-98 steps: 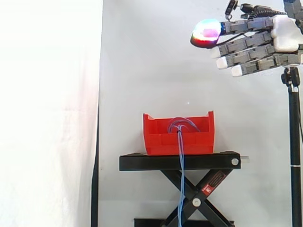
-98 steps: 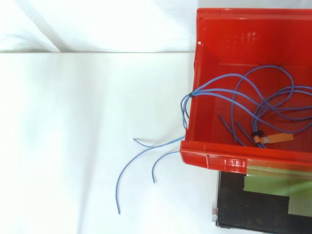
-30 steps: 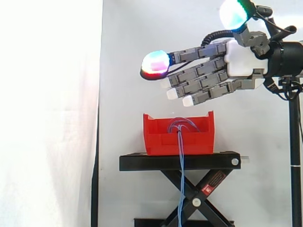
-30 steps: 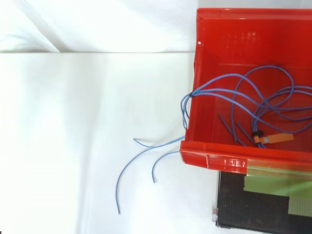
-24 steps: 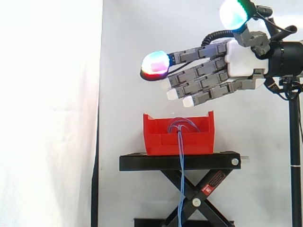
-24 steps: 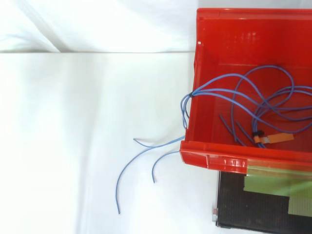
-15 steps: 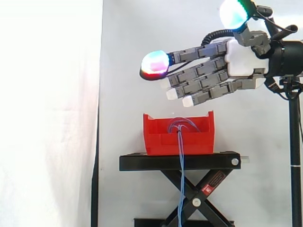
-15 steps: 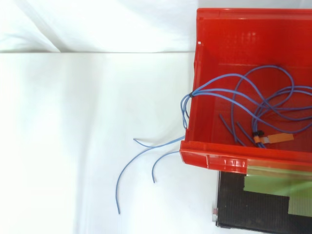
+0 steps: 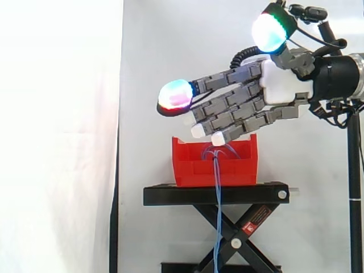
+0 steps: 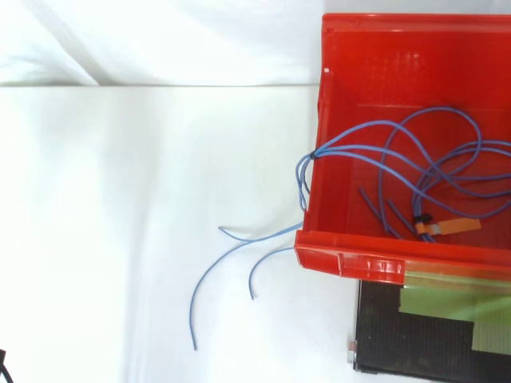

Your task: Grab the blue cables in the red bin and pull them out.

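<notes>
Descending toward 8 o'clock in the side view, bringing the hand in front of the red bin. Keeps fingers straight, holding nothing. Leaves the blue cables coiled inside, draped over the 9 o'clock wall. Suggests the reach is under way, the grasp not yet begun.

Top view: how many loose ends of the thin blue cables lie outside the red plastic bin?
3, all left of the red plastic bin: the thin blue cables' lowest end, one near the bin's corner, one higher up. None looks hidden.
</notes>
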`<state>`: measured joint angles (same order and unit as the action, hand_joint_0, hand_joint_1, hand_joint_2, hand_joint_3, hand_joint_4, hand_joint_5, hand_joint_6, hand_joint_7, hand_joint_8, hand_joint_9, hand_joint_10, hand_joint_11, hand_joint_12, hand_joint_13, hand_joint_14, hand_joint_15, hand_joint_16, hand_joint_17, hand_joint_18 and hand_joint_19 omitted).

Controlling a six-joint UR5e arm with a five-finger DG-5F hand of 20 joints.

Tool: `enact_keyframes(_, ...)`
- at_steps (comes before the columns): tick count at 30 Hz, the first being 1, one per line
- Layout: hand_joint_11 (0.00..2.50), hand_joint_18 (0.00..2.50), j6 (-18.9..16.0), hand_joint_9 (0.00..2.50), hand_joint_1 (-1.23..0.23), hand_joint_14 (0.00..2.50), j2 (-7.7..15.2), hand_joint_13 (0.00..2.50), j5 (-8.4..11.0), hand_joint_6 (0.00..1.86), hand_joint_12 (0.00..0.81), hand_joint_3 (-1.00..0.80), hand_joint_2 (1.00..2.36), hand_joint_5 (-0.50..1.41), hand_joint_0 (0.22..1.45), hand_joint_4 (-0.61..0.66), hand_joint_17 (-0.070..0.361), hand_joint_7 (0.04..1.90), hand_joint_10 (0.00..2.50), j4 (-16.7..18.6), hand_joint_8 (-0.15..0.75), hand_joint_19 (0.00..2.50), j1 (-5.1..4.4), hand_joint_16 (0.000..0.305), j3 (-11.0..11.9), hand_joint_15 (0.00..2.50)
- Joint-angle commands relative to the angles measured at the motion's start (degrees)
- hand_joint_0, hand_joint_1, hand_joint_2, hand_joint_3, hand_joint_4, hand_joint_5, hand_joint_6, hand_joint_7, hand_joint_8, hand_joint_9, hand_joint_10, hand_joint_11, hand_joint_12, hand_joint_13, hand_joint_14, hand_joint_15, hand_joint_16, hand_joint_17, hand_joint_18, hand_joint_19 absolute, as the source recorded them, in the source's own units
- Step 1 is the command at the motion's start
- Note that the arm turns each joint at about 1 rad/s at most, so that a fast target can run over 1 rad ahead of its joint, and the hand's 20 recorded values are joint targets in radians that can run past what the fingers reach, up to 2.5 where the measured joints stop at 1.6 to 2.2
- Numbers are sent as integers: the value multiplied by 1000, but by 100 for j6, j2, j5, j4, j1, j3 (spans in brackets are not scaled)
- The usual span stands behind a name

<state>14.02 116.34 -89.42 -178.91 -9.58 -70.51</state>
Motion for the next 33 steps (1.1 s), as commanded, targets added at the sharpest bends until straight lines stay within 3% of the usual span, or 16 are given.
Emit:
enact_keyframes(1, 79, 0, 334, 0, -612, 8, 12, 0, -14, 6, 316, -1000, 1000, 55, 743, 150, 122, 215, 0, -127, 194, 407, 9, 54, 28, 277)
enact_keyframes(7, 71, 0, 1178, 0, -614, 8, 3, 0, -23, 7, 315, -1000, 1000, 55, 745, 150, 122, 214, 0, -206, 192, 407, 26, 54, 28, 281)
enact_keyframes(13, 85, 0, 1564, 0, -615, 8, 3, 0, -6, 6, 314, -1000, 1000, 58, 745, 151, 122, 215, 2, -382, 195, 407, 53, 54, 204, 281)
enact_keyframes(14, 79, 0, 1670, 0, -615, 8, 3, 0, 3, 7, 314, -1000, 1000, 58, 745, 151, 122, 215, 0, -593, 193, 407, 44, 54, 292, 281)
enact_keyframes(23, 79, 0, 1942, 0, -617, 8, 21, 0, 144, 6, 314, -1000, 1000, 61, 743, 153, 121, 215, 2, -654, 195, 406, 26, 54, 353, 284)
enact_keyframes(27, 80, 0, 1934, 0, -617, 8, 214, 0, 188, 6, 314, -1000, 1000, 62, 745, 153, 121, 218, 0, -681, 195, 405, 26, 54, 424, 280)
enact_keyframes(33, 79, 0, 1925, 0, -618, 8, 214, 0, 196, 7, 314, -1000, 1000, 62, 746, 153, 121, 216, 2, -566, 193, 404, 0, 54, 424, 280)
